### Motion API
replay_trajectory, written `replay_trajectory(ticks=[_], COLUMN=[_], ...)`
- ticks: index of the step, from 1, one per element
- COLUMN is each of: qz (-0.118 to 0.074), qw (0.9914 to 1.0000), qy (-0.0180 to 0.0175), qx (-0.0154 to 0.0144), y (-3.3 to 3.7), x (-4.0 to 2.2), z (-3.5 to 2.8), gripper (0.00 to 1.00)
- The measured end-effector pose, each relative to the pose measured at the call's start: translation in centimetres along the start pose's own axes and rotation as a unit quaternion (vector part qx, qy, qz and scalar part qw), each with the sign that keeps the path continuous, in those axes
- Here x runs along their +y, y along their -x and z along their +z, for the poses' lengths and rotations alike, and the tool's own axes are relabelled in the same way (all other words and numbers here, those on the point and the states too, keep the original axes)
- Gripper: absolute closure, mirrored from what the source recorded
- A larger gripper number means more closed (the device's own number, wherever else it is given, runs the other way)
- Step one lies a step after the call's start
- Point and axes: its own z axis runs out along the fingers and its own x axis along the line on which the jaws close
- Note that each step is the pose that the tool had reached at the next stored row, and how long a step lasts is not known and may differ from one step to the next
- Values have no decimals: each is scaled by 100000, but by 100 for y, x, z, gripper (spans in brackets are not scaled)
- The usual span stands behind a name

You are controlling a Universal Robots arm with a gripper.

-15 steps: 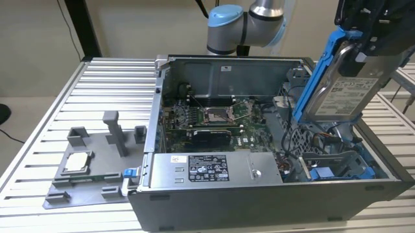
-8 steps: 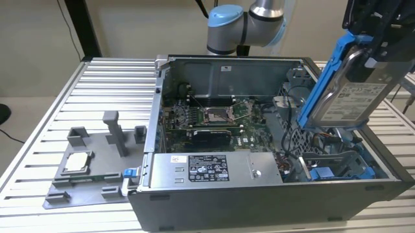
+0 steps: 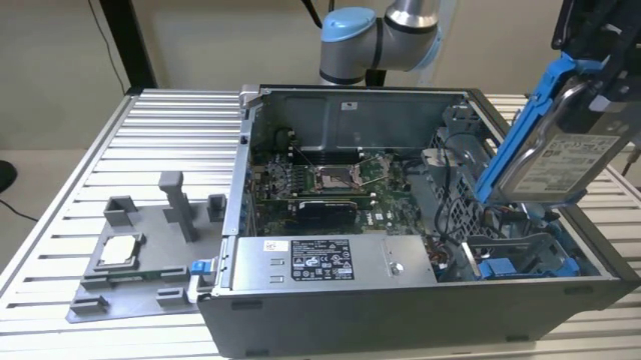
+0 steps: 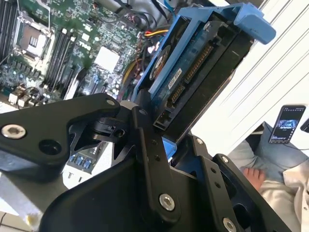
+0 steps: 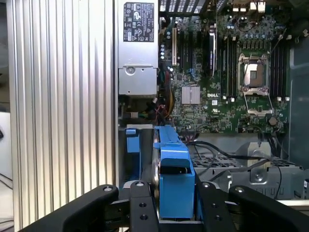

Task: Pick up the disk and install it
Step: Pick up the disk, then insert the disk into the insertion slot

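Observation:
The disk, a silver-grey drive with a white label in a bright blue carrier, hangs tilted on edge above the open computer case, over its side on the exterior view's right. My gripper is shut on the disk's upper end. In the second wrist view the black fingers clamp the disk, whose connector edge faces the camera. In the first wrist view the blue carrier sits between the gripper fingers, above the drive bay area of the case.
Inside the case lie the motherboard, the grey power supply box and blue drive bay parts. A grey fixture with a small silver chip sits on the slatted table at the exterior view's left. A person's bare foot and a phone are beside the table.

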Motion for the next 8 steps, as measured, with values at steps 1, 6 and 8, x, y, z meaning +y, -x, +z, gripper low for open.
replay_trajectory(ticks=[1,6,8], qz=[0,3,-72], qw=[100000,100000,100000], qy=[55,141,143], qx=[5,0,9], y=[-16,-120,-147], x=[-19,-54,-55], z=[-1,-3,-2], gripper=[100,100,100])
